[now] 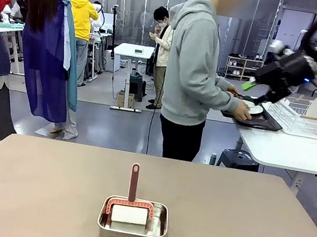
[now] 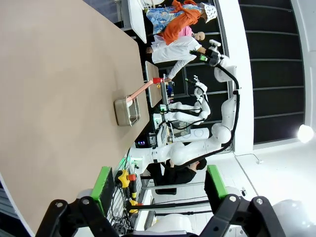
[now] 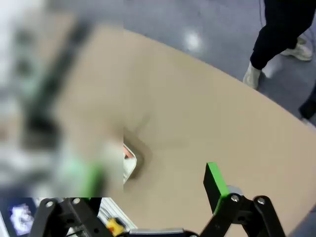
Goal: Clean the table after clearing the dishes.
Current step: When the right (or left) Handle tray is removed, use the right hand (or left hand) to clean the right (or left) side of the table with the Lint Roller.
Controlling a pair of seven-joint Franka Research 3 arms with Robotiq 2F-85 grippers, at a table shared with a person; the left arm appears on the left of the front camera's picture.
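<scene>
The table (image 1: 249, 231) fills the lower half of the front view, matte, flat and rigid, so it should take firm wiping pressure. The person (image 1: 194, 70) stands past its far edge at 12 o'clock, turned toward the white side table (image 1: 287, 149) at 3 o'clock.

The right gripper (image 1: 255, 92) hangs at 2 o'clock near the person's hands. Its own camera shows the jaws spread wide with nothing between them. The left gripper (image 2: 159, 185) is likewise spread wide and empty.

The dark tray (image 1: 264, 123) sits on the side table under the person's hand, carrying a white plate (image 1: 254, 108). That plate is probably breakable and may slide, so grip the tray's ends.

The steel pan (image 1: 130, 235) sits at 6 o'clock. Its roller (image 1: 129, 214) looks light, and the upright handle (image 1: 134, 181) is the natural grip.
</scene>
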